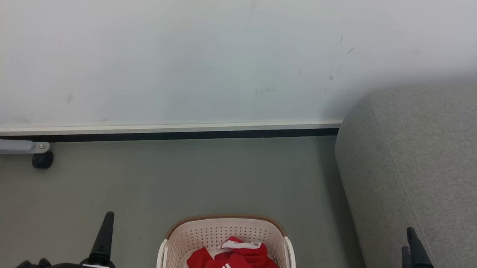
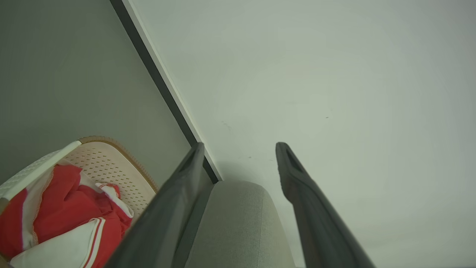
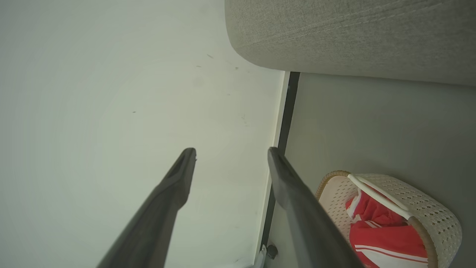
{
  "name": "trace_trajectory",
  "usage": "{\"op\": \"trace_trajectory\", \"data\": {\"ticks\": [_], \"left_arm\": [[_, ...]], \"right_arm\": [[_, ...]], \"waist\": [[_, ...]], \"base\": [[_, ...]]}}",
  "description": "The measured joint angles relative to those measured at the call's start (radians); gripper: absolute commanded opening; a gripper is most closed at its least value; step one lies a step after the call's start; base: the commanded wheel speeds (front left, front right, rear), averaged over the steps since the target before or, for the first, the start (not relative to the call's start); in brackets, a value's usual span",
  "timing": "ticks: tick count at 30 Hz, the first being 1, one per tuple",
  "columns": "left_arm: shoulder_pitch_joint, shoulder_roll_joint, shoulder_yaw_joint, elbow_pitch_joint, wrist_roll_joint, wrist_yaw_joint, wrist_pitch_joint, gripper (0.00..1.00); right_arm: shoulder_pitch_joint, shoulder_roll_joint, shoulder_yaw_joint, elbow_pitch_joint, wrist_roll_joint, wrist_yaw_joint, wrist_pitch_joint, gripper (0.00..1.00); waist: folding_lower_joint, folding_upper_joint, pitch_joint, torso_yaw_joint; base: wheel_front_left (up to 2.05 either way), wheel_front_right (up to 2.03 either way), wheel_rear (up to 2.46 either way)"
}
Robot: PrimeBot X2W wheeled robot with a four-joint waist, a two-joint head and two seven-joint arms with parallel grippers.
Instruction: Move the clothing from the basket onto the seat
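The head view's lower edge cuts off the basket (image 1: 227,217), with the red clothing (image 1: 237,261) bunched inside it. The seat (image 1: 422,158) runs off the frame to the right. The left claw (image 2: 241,147) and the right claw (image 3: 231,150) are both spread and empty, above a grey floor (image 1: 180,175) and near a white wall (image 1: 186,47).

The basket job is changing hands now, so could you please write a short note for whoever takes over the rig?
Left gripper: open, empty.
Right gripper: open, empty.
The clothing lies bunched in the basket, on the floor between the two grippers.
The seat stands to the robot's right of the basket.
Done: nothing on the seat yet.
Left: lift every garment out and lay it on the seat.
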Motion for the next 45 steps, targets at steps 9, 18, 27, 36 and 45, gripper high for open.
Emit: {"op": "trace_trajectory", "data": {"ticks": [9, 18, 27, 36, 45], "left_arm": [[0.000, 0.020, -0.044, -0.036, 0.173, 0.026, -0.035, 1.00], [0.001, 0.040, -0.072, -0.064, 0.323, 0.052, -0.061, 1.00], [0.025, 0.065, -0.091, -0.088, 0.485, 0.074, -0.096, 1.00], [0.046, 0.081, -0.109, -0.104, 0.623, 0.098, -0.130, 1.00], [0.069, 0.091, -0.117, -0.127, 0.759, 0.123, -0.159, 1.00]], "right_arm": [[0.000, -0.001, 0.060, -0.032, -0.182, -0.032, -0.033, 1.00], [0.000, -0.013, 0.114, -0.056, -0.324, -0.052, -0.061, 1.00], [0.002, -0.024, 0.160, -0.072, -0.462, -0.077, -0.094, 1.00], [0.006, -0.027, 0.202, -0.086, -0.590, -0.097, -0.127, 1.00], [0.010, -0.032, 0.241, -0.097, -0.711, -0.120, -0.158, 1.00]], "waist": [[0.0000, 0.0000, -0.004, -0.002], [0.0000, 0.0000, -0.009, -0.005], [0.0000, 0.0000, -0.017, -0.009], [0.0000, 0.0000, -0.024, -0.014], [0.0000, 0.0000, -0.028, -0.018]], "base": [[0.00, 0.00, 0.00], [0.00, 0.00, 0.00], [0.00, 0.00, 0.00], [0.00, 0.00, 0.00], [0.00, 0.00, 0.00]]}}
